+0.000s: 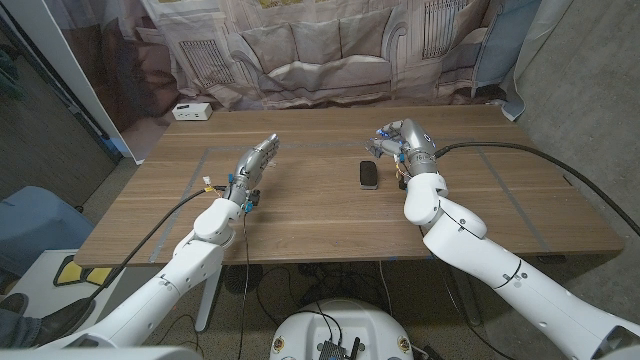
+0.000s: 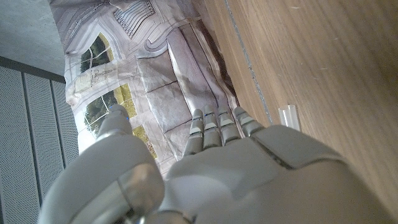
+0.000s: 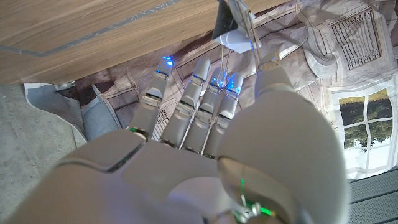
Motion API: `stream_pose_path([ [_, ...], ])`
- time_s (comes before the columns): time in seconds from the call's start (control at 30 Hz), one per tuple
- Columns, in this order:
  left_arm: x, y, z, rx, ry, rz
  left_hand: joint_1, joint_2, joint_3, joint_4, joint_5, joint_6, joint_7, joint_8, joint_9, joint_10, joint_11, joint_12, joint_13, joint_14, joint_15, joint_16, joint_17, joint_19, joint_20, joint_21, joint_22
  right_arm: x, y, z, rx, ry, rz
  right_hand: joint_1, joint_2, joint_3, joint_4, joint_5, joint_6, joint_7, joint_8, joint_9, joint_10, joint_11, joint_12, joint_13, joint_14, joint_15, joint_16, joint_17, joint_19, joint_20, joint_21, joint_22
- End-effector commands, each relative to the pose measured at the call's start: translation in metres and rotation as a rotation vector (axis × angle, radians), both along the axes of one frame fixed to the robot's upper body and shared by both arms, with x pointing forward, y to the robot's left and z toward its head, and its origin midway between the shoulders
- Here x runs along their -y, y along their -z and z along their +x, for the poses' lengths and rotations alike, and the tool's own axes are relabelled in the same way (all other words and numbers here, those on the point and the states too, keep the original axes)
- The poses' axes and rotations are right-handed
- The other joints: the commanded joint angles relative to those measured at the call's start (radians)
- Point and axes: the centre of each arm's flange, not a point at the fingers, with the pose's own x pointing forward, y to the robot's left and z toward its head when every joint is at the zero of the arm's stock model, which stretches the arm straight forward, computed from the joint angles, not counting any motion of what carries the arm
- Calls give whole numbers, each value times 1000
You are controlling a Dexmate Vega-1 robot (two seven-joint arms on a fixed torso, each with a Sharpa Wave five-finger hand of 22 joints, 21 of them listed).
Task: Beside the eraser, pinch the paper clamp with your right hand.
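The right robot hand (image 1: 405, 143) is raised over the far right part of the wooden surface (image 1: 320, 215), fingers curled inward. The paper clamp (image 3: 235, 25) is held at its fingertips: in the right wrist view the clamp's dark body and wire handles sit pinched between the thumb and the fingers (image 3: 199, 93), against the edge of the surface. In the head view the clamp itself is too small and too covered by the fingers to make out; only the closed finger cluster is legible there.

The eraser (image 1: 369, 174), a dark flat block, lies on the surface just beside the right robot hand, toward the robot's left and slightly nearer the robot. It is apart from the hand, not touching.

The left robot hand (image 1: 254, 165) is extended over the left part of the surface, fingers straight and close together, holding nothing. The left wrist view confirms the fingers (image 2: 214, 127) stretched out side by side with the thumb set apart.

A small white box (image 1: 190, 112) stands at the far left corner of the surface, well apart from both hands. A printed backdrop (image 1: 330, 45) hangs behind the surface.
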Motion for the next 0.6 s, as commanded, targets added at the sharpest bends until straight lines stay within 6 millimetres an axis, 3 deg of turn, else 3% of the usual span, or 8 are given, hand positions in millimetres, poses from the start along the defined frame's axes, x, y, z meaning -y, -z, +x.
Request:
stream_pose_path([
  [0.03,1,1,0,-2,2,-2,7,0,2,-6,-3,1,-1,-1,6,1,-4,-3,3,5,-6,-1,3,2,9,-4,5,1,0,0,-12,9,-2,17,26,-7,0,5,-7,2,-2,1,22,-26,-1,2,-9,-2,-2,0,3,8,4,4],
  [0.6,-1,1,0,-3,4,-3,11,-1,4,-7,-3,1,-2,-1,6,2,-3,-3,3,5,-5,-1,3,2,9,-4,5,0,-4,5,-56,52,-21,-4,24,-17,5,4,-22,10,0,0,2,-13,-7,-1,-39,3,-12,1,-1,14,3,4],
])
